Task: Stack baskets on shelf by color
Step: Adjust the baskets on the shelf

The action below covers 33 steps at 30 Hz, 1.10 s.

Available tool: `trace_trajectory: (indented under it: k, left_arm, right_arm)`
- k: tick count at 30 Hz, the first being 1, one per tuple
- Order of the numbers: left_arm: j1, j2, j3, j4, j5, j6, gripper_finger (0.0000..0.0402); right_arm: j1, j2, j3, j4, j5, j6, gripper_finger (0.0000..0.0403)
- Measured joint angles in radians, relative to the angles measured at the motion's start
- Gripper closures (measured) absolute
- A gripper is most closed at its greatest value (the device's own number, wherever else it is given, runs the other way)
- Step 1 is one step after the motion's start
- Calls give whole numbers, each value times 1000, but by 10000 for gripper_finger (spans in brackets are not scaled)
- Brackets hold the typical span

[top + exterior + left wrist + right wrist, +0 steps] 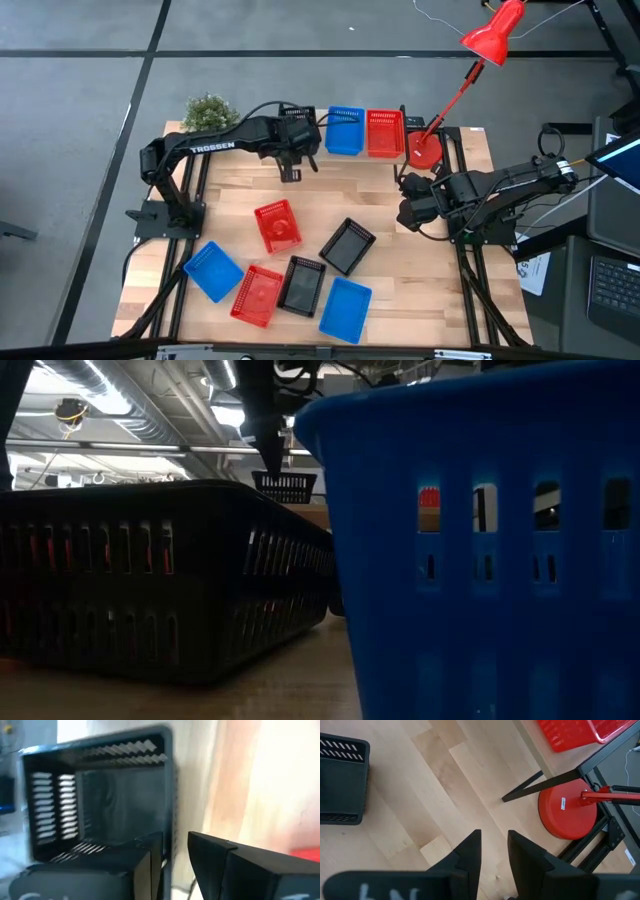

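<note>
A blue basket (pixel 345 130) and a red basket (pixel 385 133) sit side by side on the shelf (pixel 365 157) at the table's far edge. Six more baskets lie on the table: red (pixel 277 225), black (pixel 347 245), blue (pixel 212 270), red (pixel 258 295), black (pixel 301 285) and blue (pixel 345 308). My left gripper (pixel 290 165) hovers over the left end of the shelf, shut on a black basket (pixel 100 800). The low view shows that basket (pixel 287 486) in the air. My right gripper (pixel 494 842) waits by the table's right edge, open by a narrow gap. My left gripper pinches one wall of the black basket at its rim (pixel 168 847), with one finger (pixel 145 865) inside the basket and the other (pixel 225 865) outside. The basket is lifted clear of the table and hangs below the fingers, its open side facing the wrist camera.
A red desk lamp has its base (pixel 425 150) at the shelf's right end and its head (pixel 495 30) beyond the far edge. A small plant (pixel 208 110) stands at the far left corner. Bare wood lies between the shelf and the loose baskets.
</note>
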Motion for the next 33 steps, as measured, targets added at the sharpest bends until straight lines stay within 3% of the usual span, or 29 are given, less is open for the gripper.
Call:
trace_trajectory:
  k: [6, 13, 25, 29, 33]
  left_arm:
    - [-15, 0, 8, 4, -25, 4, 317]
    - [-39, 0, 162, 5, -25, 8, 317]
    - [49, 62, 211, 449, 144, 144, 317]
    - [69, 61, 212, 406, 127, 127, 317]
    - [46, -11, 214, 223, 147, 15, 317]
  right_arm:
    - [0, 0, 0, 0, 0, 0, 308]
    - [0, 0, 0, 0, -5, 0, 308]
    - [0, 0, 0, 41, 21, -25, 308]
    - [0, 0, 0, 105, 41, -80, 308]
    - [-38, 0, 0, 221, 83, -212, 308]
